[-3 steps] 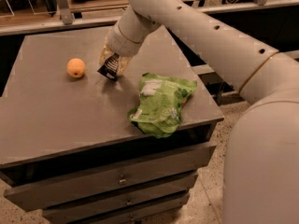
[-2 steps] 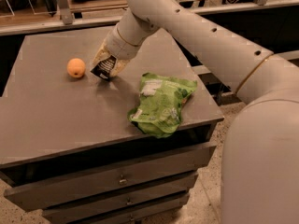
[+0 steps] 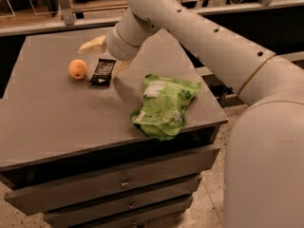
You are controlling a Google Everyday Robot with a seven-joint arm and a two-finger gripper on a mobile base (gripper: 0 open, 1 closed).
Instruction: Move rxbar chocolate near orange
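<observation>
The orange (image 3: 78, 69) sits on the grey cabinet top (image 3: 52, 113) at the left. The rxbar chocolate (image 3: 103, 71), a flat black wrapper with white lettering, lies on the top just right of the orange with a small gap between them. My gripper (image 3: 107, 55) hangs just above and behind the bar, open. One pale finger (image 3: 92, 45) points left behind the orange. The other finger (image 3: 122, 66) is at the bar's right. Neither finger holds the bar.
A larger green snack bag (image 3: 164, 106) lies near the cabinet top's front right edge. Drawers (image 3: 123, 182) run below the front edge. A rail and shelf (image 3: 61, 25) stand behind the cabinet. My arm (image 3: 199, 37) crosses over the top's right side.
The gripper barely moved as it let go of the black bar beside the orange. The bar now lies flat on the top beside the orange, and the fingers have spread apart.
</observation>
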